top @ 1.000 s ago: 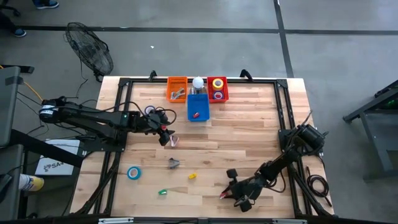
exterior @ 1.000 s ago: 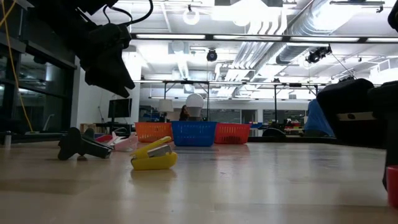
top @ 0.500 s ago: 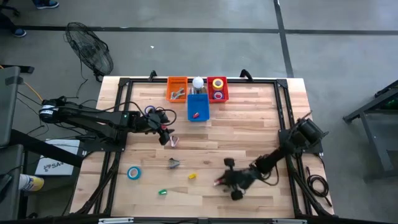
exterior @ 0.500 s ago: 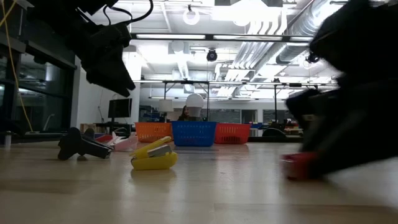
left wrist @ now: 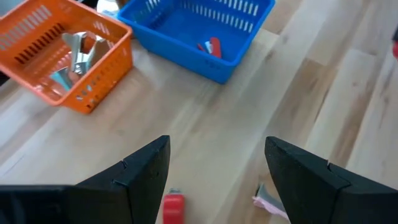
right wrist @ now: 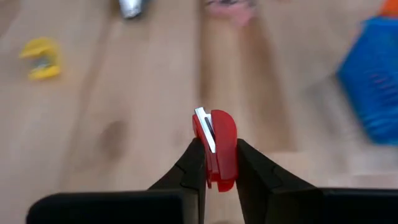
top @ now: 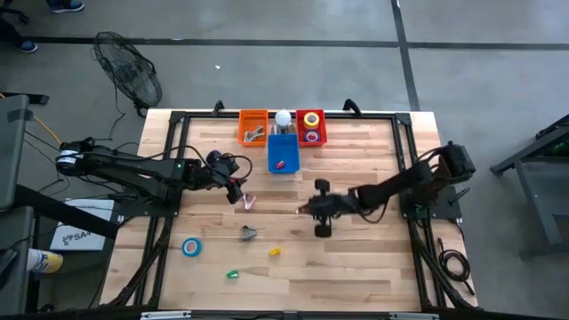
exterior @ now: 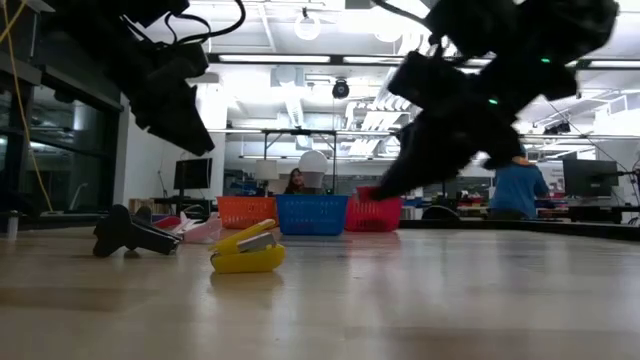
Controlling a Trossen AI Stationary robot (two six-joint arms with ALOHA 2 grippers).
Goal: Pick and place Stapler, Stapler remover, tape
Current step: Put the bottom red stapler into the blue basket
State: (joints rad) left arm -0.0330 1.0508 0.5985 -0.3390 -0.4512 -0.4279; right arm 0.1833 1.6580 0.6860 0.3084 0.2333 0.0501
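Item: small red plastic stapler, clenched in right gripper, carried above the table short of blue mesh basket. Keep grip firm; release over basket. Left gripper: spread, empty, beside basket.

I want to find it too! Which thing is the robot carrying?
Find the long dark right arm over the middle of the wooden table. The right gripper pinches a small red stapler with a silver strip; the yellow stapler lies loose.

Bare boards ahead of blue basket; left arm flanks.
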